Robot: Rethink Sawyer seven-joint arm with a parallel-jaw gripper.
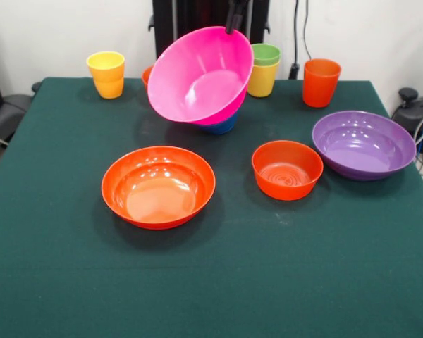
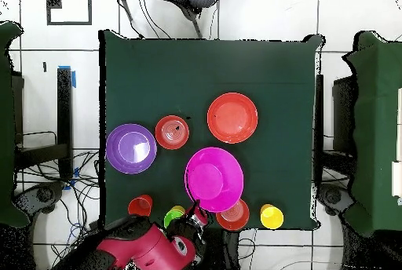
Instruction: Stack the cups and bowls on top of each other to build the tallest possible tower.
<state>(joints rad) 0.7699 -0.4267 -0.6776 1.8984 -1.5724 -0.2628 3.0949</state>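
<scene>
My gripper [image 1: 233, 23] is shut on the far rim of the big pink bowl [image 1: 197, 77], which hangs tilted above the table with its opening towards the camera. From above, the pink bowl [image 2: 213, 178] hangs off the gripper [image 2: 200, 213]. A blue bowl [image 1: 223, 126] peeks out under its lower edge. A small orange bowl [image 1: 147, 74] is partly hidden behind it. A green cup [image 1: 266, 54] sits in a yellow cup [image 1: 261, 81]. Another yellow cup [image 1: 106, 74] stands at the back left and an orange cup [image 1: 320, 82] at the back right.
A wide orange bowl [image 1: 158, 186], a small orange bowl [image 1: 287, 169] and a purple bowl [image 1: 363, 144] sit upright and apart across the middle of the green table [image 1: 211, 282]. The red arm [image 2: 149, 247] reaches in from the bottom of the overhead view.
</scene>
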